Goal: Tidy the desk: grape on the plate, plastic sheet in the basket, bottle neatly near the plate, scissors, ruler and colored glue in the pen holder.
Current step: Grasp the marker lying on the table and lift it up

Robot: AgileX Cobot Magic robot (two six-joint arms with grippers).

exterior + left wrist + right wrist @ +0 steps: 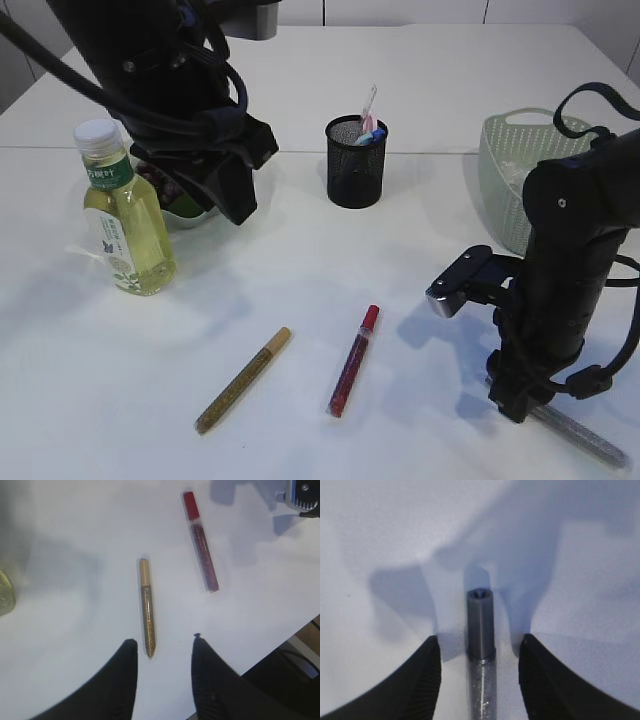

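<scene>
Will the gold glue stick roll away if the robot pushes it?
Probably. The gold glue stick looks round and slim, lying flat on the smooth table, so a sideways nudge would likely roll it. It looks stiff and light, so it should lift without bending.

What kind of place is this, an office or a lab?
Probably a lab set up as a desk: a white table with a mesh pen holder, glitter glue pens, a bottle, and two black robot arms.

Bottle: yellow-green liquid, white cap; glue sticks: gold glitter, red glitter, silver glitter; pen holder: black mesh; basket: pale green
</scene>
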